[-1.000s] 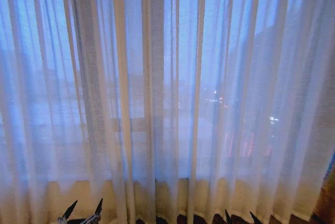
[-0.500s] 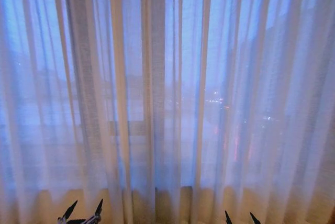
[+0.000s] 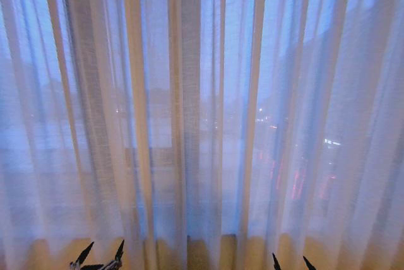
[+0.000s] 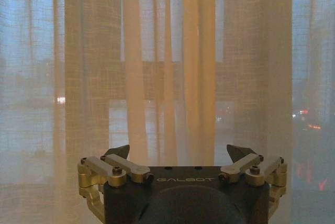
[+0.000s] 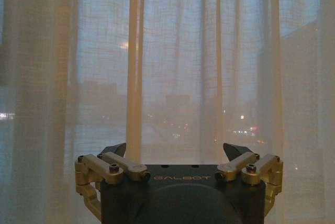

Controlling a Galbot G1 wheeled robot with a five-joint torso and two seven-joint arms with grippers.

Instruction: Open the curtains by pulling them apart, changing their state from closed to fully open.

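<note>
The sheer white curtains hang closed across the whole window in many vertical folds. They also hang in front of both wrist cameras, as the curtains in the left wrist view and the curtains in the right wrist view. My left gripper pokes up at the bottom left of the head view, open, a short way before the fabric. Its dark fingertips stand wide apart with nothing between them. My right gripper sits at the bottom right, also open and holding nothing, its fingertips spread before the cloth.
Behind the fabric a dusky window shows city lights and a horizontal window bar. A pale wall or sill band runs along the bottom behind the curtain fabric.
The whole head view has shifted: the curtains loom larger and the floor at the bottom right has dropped out of view, so the camera has moved closer. Both grippers keep their places in the picture.
</note>
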